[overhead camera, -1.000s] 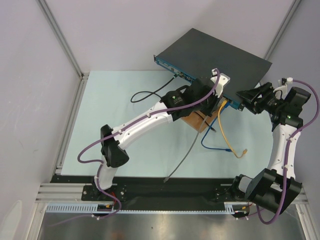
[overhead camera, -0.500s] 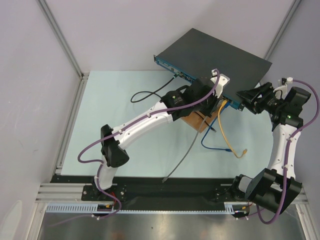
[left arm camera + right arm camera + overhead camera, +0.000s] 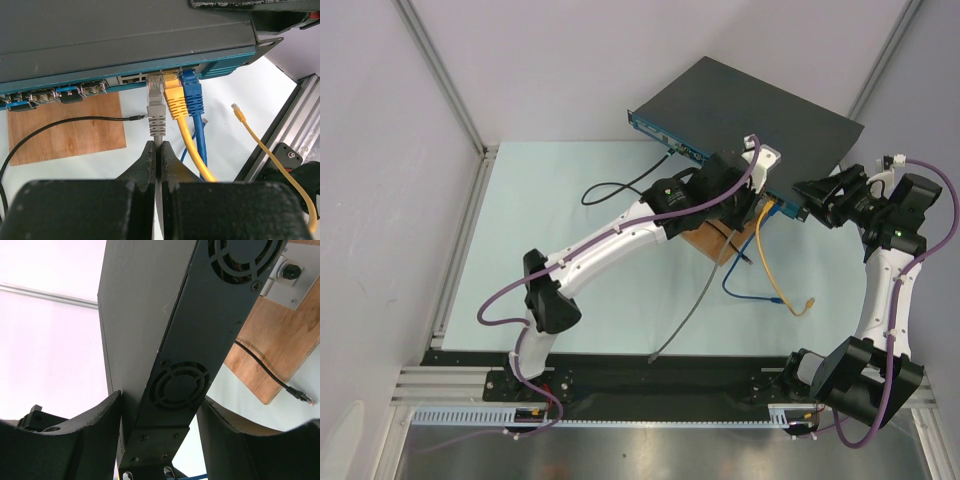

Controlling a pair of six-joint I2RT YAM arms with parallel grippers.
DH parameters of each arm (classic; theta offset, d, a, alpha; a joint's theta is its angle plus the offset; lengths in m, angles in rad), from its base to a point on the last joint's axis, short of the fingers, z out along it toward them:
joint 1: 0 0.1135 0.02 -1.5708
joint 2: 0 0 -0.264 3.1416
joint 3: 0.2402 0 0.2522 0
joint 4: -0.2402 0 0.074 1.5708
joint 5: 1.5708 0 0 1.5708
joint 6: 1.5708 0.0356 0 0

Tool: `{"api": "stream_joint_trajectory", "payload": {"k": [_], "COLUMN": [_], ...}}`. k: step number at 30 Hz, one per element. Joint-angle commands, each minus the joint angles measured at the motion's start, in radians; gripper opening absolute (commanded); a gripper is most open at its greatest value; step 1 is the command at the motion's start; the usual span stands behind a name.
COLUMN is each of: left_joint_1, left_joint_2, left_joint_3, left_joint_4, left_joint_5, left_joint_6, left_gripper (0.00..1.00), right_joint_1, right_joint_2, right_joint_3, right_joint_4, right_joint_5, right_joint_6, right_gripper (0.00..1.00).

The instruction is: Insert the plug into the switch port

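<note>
The grey plug [image 3: 155, 92] sits at a port in the switch [image 3: 125, 35], beside a yellow plug [image 3: 173, 95]. The left fingers [image 3: 146, 162] are pinched on its limp cable [image 3: 158, 141] just below the stiff boot [image 3: 156, 117], which I'd judge the firmer hold. The right fingers [image 3: 75, 440] straddle the switch's end; whether they grip it, I cannot tell.

From above, the left arm [image 3: 620, 235] hides the grey plug [image 3: 155, 100].

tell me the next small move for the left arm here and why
Probably push the grey plug straight on into the switch. The left jaws are shut on the grey cable behind the boot, and more of its clear head shows outside the port than on the yellow plug beside it, so it looks not fully seated.
</note>
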Motion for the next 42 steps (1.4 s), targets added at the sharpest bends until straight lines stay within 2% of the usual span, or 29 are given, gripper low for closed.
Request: {"api": "stream_joint_trajectory", "payload": {"k": [1, 6, 13, 22, 35, 42], "left_joint_1": [0.015, 0.016, 0.018, 0.021, 0.021, 0.021], "left_joint_2": [0.005, -0.009, 0.000, -0.015, 0.010, 0.048], "left_joint_3": [0.035, 0.004, 0.050, -0.013, 0.027, 0.127], "left_joint_4": [0.045, 0.037, 0.028, 0.008, 0.014, 0.035], "left_joint_5": [0.004, -0.002, -0.016, -0.017, 0.012, 0.026], "left_joint_6": [-0.009, -0.006, 0.002, 0.002, -0.007, -0.007], "left_gripper": [0.00, 0.00, 0.00, 0.00, 0.00, 0.00], "right_joint_1": [0.013, 0.015, 0.016, 0.015, 0.018, 0.030], "right_joint_2": [0.012, 0.014, 0.011, 0.014, 0.011, 0.011], "right_joint_3": [0.000, 0.000, -0.003, 0.000, -0.001, -0.004], "right_joint_4": [-0.035, -0.039, -0.035, -0.044, -0.041, -0.032], "right_joint_5": [0.070, 0.070, 0.073, 0.070, 0.072, 0.078], "right_joint_6": [-0.163, -0.168, -0.163, -0.171, -0.166, -0.168], "right_gripper": [0.19, 0.19, 0.19, 0.20, 0.19, 0.19]}}
